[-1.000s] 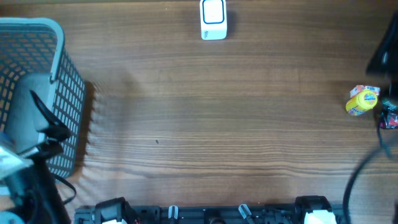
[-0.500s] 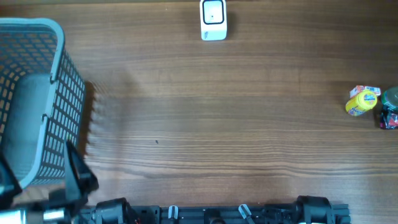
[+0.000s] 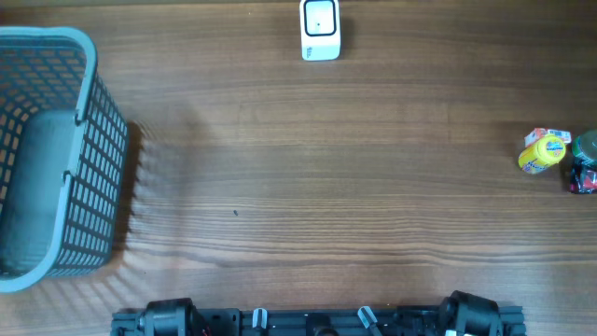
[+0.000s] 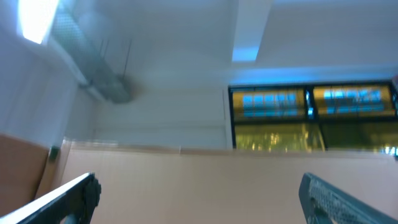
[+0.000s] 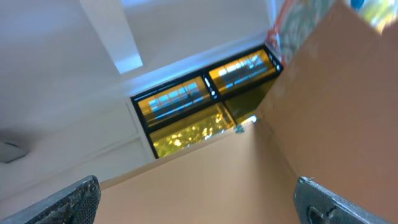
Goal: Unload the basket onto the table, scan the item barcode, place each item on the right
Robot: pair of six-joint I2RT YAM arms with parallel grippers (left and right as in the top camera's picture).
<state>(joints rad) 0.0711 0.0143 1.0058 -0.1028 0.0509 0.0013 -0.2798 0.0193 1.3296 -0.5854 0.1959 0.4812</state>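
A white barcode scanner (image 3: 320, 30) stands at the far edge of the wooden table, in the middle. A yellow item (image 3: 544, 152) lies near the right edge beside a green and red one (image 3: 585, 161); no barcode is visible. Neither gripper appears in the overhead view; only the arm bases (image 3: 317, 319) show at the front edge. In the left wrist view my left gripper (image 4: 199, 193) is open, pointing up at a wall and ceiling, with nothing between its fingers. My right gripper (image 5: 198, 193) is likewise open and empty, also aimed upward.
A grey mesh basket (image 3: 93, 140) fills the left end of the table, its inside showing nothing. The wrist views show cardboard-brown panels, a white ceiling and lit windows.
The left arm pulled back from over the basket toward the front edge and left the overhead view. The right arm withdrew from the right edge and is also gone from it.
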